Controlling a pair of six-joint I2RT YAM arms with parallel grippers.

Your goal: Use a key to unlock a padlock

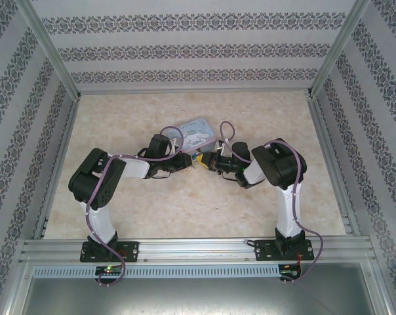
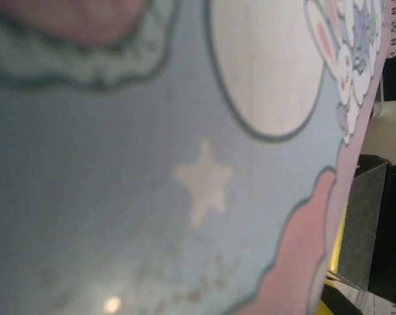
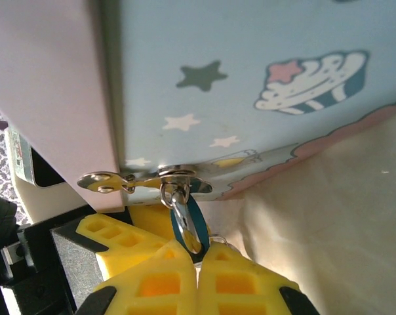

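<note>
**Q:** What lies nearest the right wrist camera?
**A:** The right gripper (image 3: 198,262). Its two yellow ribbed fingers are pressed together with no gap at the tips. Their bases are cut off by the lower edge.

**Q:** Where is the padlock?
**A:** The padlock (image 3: 187,226), a small blue oval body, hangs just above those tips. Its metal shackle (image 3: 175,197) passes through the hasp (image 3: 142,180) on the tin box (image 3: 250,85). The padlock's lower end is hidden behind the closed tips, so it cannot be told whether they pinch it. The key cannot be made out.

**Q:** And the yellow piece at left?
**A:** It is a further yellow finger (image 3: 113,236) on a black mount, just beside the padlock. It is partly covered by the right gripper, and which arm it belongs to is not settled here.

**Q:** What of the left gripper?
**A:** From above, the left gripper (image 1: 185,159) meets the right one at the box's near side. It is too small there to tell how wide it stands. Its wrist camera sits close against the blurred printed lid, with a dark block (image 2: 375,223) at the right edge.

**Q:** What lies beyond?
**A:** The marbled table (image 1: 263,118), then the patterned walls (image 1: 198,49).
</note>
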